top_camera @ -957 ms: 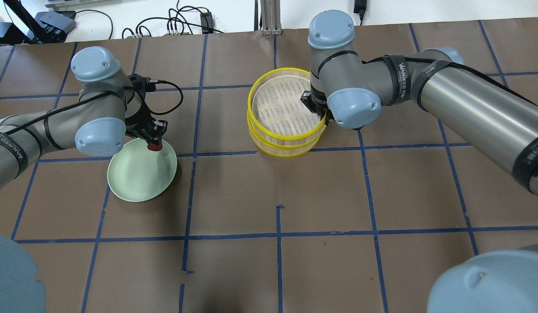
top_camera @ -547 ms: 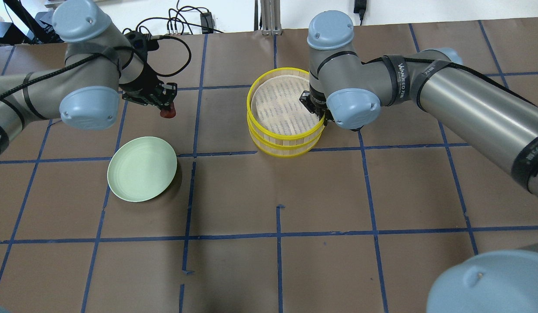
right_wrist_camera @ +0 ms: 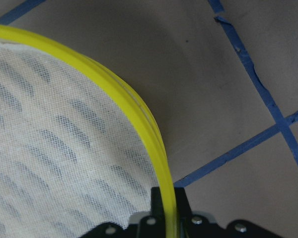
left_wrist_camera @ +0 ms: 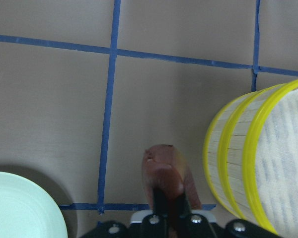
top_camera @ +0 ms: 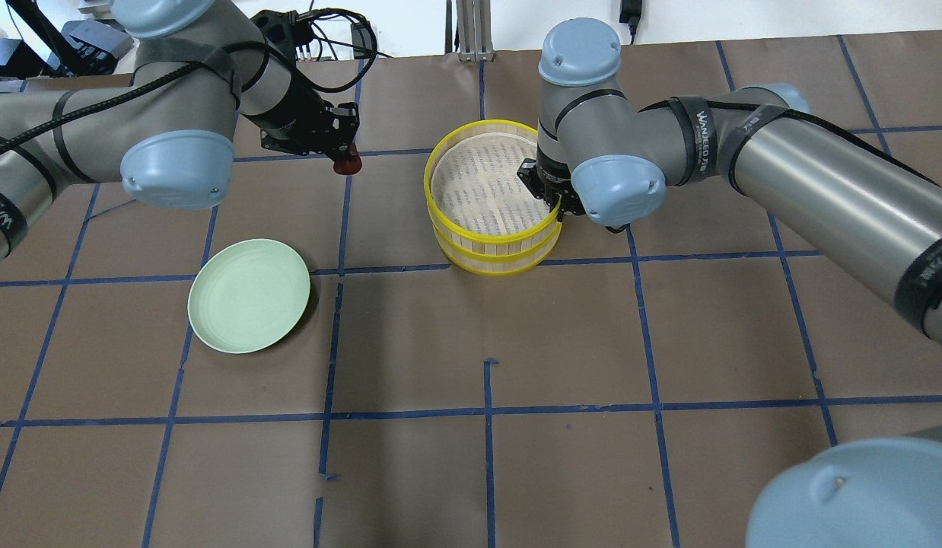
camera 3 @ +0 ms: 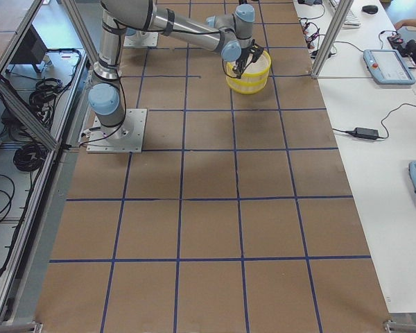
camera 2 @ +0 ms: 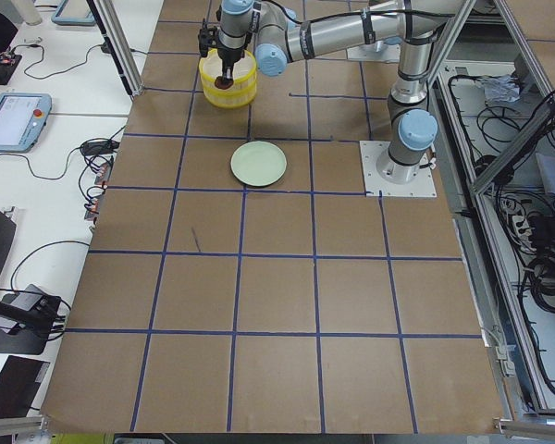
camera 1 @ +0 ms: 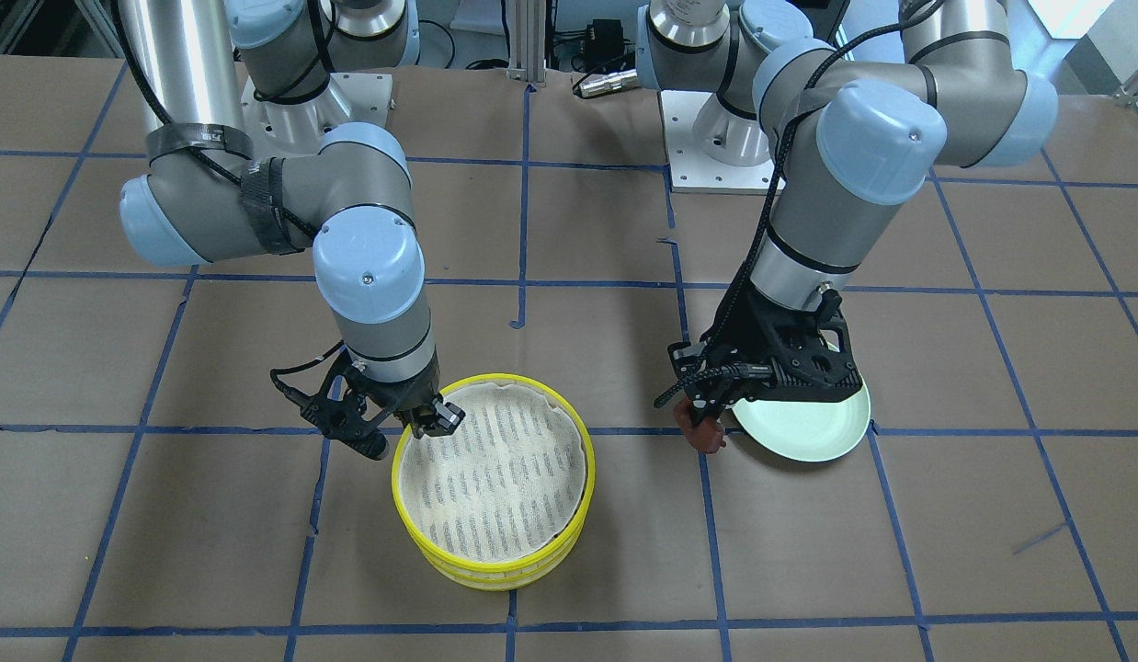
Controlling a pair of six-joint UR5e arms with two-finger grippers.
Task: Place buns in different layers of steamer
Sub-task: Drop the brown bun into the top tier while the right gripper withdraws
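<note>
Where the left gripper (top_camera: 343, 154) closes its two black fingers on the reddish-brown bun (top_camera: 348, 163), a smooth rounded piece, we find it above the brown paper table (top_camera: 593, 342), between the pale green round plate (top_camera: 246, 297) and the steamer stack, touching neither. We note the right gripper (top_camera: 552, 202) clamped on the glossy yellow rim of the upper layer (left_wrist_camera: 237, 163), which sits on the lower layer (left_wrist_camera: 215, 163); both have pale slatted walls. A whitish perforated liner (top_camera: 482, 183) covers the upper floor.
</note>
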